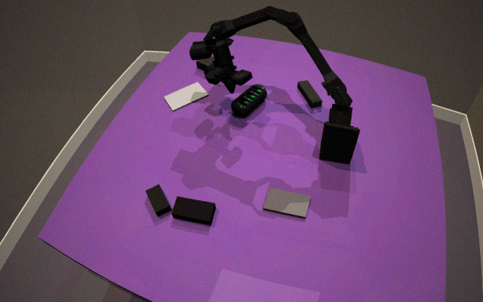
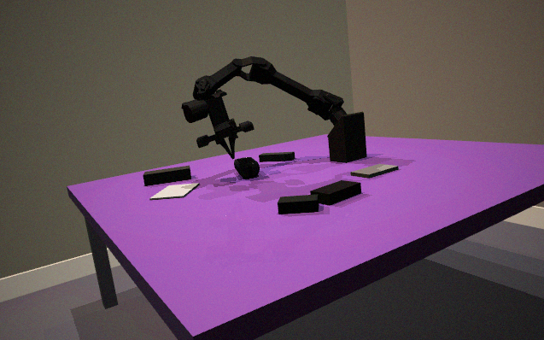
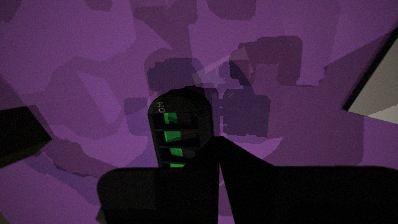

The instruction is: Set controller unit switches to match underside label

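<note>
1. Fingers (image 1: 232,91) (image 2: 233,157), one pair: pressed together, nothing between, beside and above the unit. Risk: slightly off-line, the closed tips could catch a dividing rib or a neighbouring switch.
2. Controller unit (image 1: 249,100) (image 2: 247,167) (image 3: 192,105), one: right of the fingers on the bench (image 1: 125,159) (image 2: 226,248) (image 3: 30,55), switch side up, label partly in sight. Risk: wrong settings, should the label be misread or its numbering reversed; skidding or tipping, should a press land off-centre on its rounded body.
3. Count, left to right from above:
   - small dark block (image 1: 158,199) (image 2: 298,205), one;
   - white card (image 1: 186,95) (image 2: 175,190) (image 3: 382,82), one;
   - broad dark block (image 1: 193,210) (image 2: 336,192), one;
   - far dark block (image 1: 203,64) (image 2: 166,176), one, partly hidden from above;
   - grey card (image 1: 287,202) (image 2: 375,171), one;
   - narrow dark block (image 1: 308,93) (image 2: 277,156) (image 3: 20,132), one;
   - arm base (image 1: 339,142) (image 2: 346,138), one.
4. Totals: blocks, four; cards, two; units, one; green switch ends visible at the wrist, four, the rest screened by the fingers.
</note>
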`<state>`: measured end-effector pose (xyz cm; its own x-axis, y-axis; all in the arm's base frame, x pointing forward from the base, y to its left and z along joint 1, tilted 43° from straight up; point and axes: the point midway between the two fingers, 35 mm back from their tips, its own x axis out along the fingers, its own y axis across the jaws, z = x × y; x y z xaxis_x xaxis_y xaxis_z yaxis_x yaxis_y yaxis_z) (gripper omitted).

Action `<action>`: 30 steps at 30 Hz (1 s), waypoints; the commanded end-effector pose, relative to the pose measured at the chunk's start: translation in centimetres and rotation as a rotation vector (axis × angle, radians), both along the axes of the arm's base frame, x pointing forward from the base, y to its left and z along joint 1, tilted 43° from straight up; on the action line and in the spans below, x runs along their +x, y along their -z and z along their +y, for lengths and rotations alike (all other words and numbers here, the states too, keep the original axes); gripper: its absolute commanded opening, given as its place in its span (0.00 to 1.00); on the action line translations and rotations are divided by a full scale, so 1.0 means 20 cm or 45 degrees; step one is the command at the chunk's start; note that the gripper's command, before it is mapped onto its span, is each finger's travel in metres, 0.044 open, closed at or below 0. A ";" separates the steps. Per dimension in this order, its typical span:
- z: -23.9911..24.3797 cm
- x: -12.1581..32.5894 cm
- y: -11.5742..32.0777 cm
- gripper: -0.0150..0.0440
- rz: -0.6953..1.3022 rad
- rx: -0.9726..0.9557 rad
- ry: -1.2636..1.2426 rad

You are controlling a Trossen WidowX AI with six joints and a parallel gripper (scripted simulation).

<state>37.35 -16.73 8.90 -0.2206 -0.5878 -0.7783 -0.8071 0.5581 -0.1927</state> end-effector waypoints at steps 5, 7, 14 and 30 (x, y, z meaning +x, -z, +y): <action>-0.01 0.06 0.05 0.25 0.113 0.084 0.023; -0.01 0.06 0.05 0.25 0.113 0.084 0.023; -0.01 0.06 0.04 0.25 0.101 0.076 0.026; -0.05 0.00 -0.05 0.48 0.048 0.095 -0.016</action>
<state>38.13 -17.06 8.35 -0.2757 -0.5332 -0.7998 -0.8176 0.5676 -0.0966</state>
